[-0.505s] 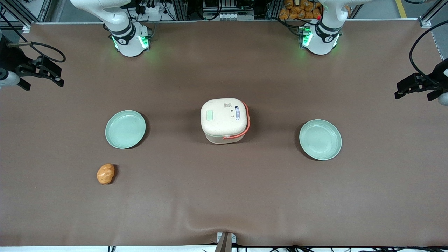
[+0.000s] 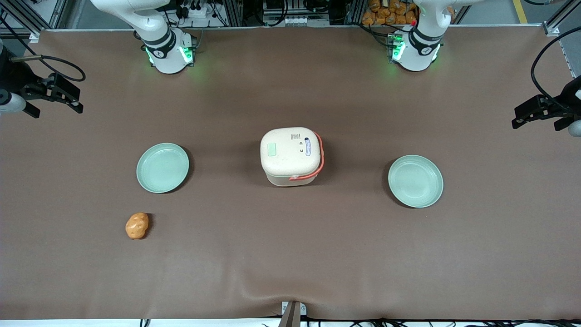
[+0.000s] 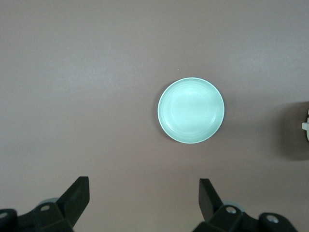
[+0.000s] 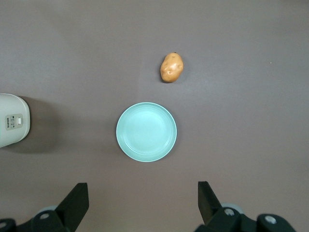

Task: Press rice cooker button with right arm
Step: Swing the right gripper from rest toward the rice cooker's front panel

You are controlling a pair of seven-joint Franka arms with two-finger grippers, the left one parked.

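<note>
The desk (image 2: 290, 254) is a wide brown sheet, and the cooker (image 2: 290, 156) stands near its middle, about midway between the two short edges and a little closer to the arm-base edge than to the camera edge. It is a squat rounded square with no marked long axis; its lid faces up, with a pale green button (image 2: 272, 149) on the half toward the working arm's end. The right arm (image 2: 136, 20) reaches out from its base at the back edge to the working-arm short edge, where the tool (image 2: 54, 93) hangs high above the desk, well apart from the cooker. Its fingers (image 4: 75, 203) stand wide apart, holding nothing, and point straight down. From the wrist view the cooker (image 4: 13, 120) lies off to one side of a green plate (image 4: 146, 131) under the tool, with a potato (image 4: 171, 67) near the plate. The coming move looks like a long sideways carry toward mid-desk, then a descent onto the lid.
</note>
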